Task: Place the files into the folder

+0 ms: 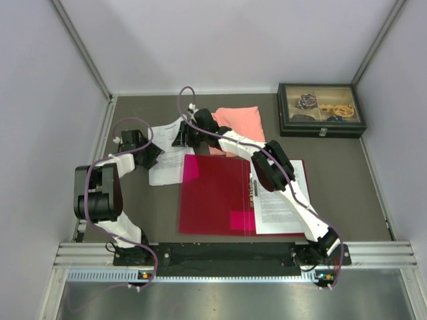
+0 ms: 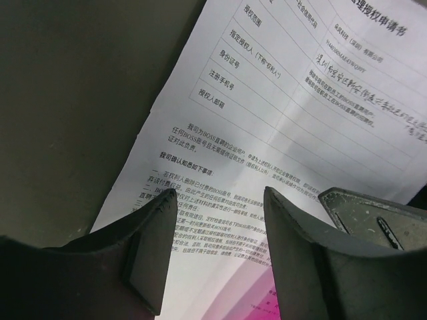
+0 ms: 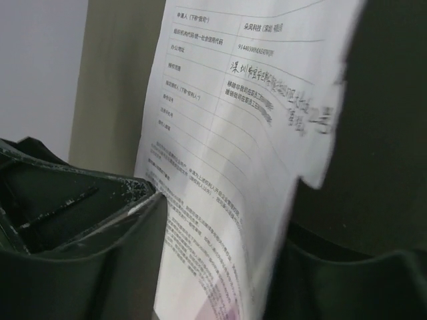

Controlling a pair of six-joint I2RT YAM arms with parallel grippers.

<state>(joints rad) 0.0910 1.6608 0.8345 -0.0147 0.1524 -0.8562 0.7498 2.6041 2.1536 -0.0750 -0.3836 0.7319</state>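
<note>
The red folder [image 1: 213, 193] lies open in the middle of the table, with a printed sheet [image 1: 280, 200] on its right half. Another white sheet of the files [image 1: 165, 163] lies off the folder's far left corner, overlapping its edge. Both grippers are at this sheet. My left gripper [image 1: 150, 155] [image 2: 220, 193] hovers open just above the text-covered sheet [image 2: 280, 113]. My right gripper [image 1: 183, 137] [image 3: 220, 213] has its jaws partly open, and the sheet [image 3: 247, 100] runs up through the gap between them, its edge blurred.
A salmon-pink folded cloth [image 1: 237, 123] lies behind the folder. A black glass-lidded box [image 1: 321, 110] stands at the back right. Pale walls enclose the dark table on three sides. The right arm [image 1: 273, 167] stretches across the folder's right half.
</note>
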